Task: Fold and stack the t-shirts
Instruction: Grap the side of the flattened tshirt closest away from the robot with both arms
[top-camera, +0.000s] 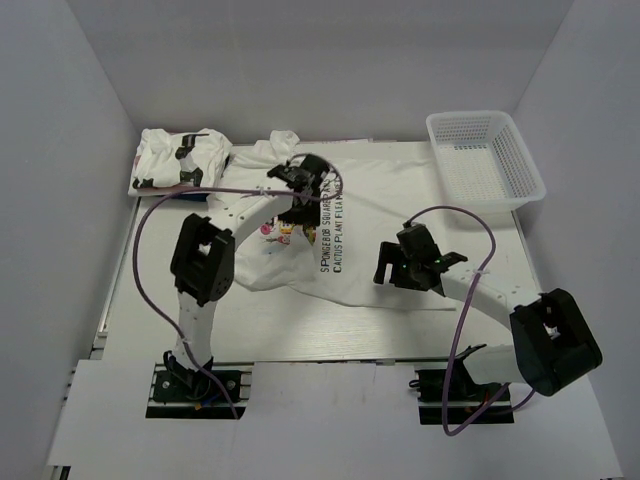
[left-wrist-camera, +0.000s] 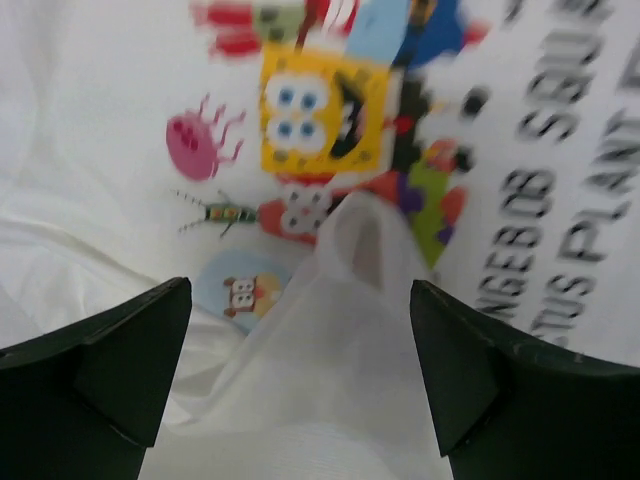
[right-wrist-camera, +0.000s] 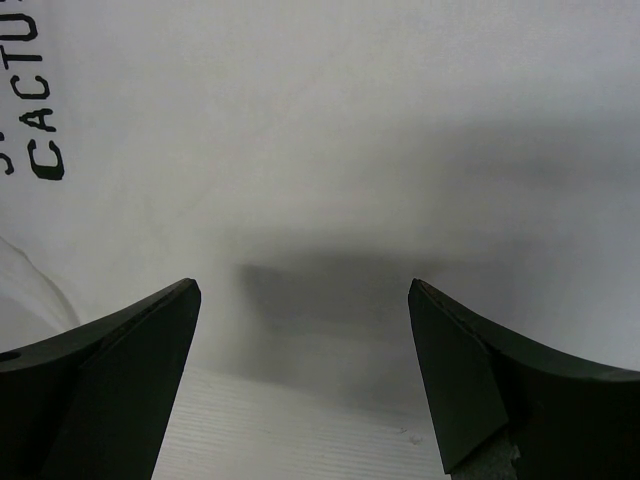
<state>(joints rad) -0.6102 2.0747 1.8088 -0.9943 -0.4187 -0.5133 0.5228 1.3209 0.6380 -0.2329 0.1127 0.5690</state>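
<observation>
A white t-shirt with a cartoon print and dark lettering (top-camera: 400, 190) lies spread over the middle of the table. My left gripper (top-camera: 298, 200) hangs above its print (left-wrist-camera: 320, 110), open. A raised peak of the shirt's cloth (left-wrist-camera: 355, 300) stands between the fingers without being pinched. My right gripper (top-camera: 390, 258) hovers open over the shirt's plain near part (right-wrist-camera: 350, 120), close to its hem, with nothing between its fingers. A second white t-shirt with black marks (top-camera: 180, 160) lies folded on a stack at the back left corner.
A white plastic mesh basket (top-camera: 485, 160) stands at the back right. White walls close in the table on three sides. Bare ribbed table surface (right-wrist-camera: 300, 430) shows just in front of the shirt's hem.
</observation>
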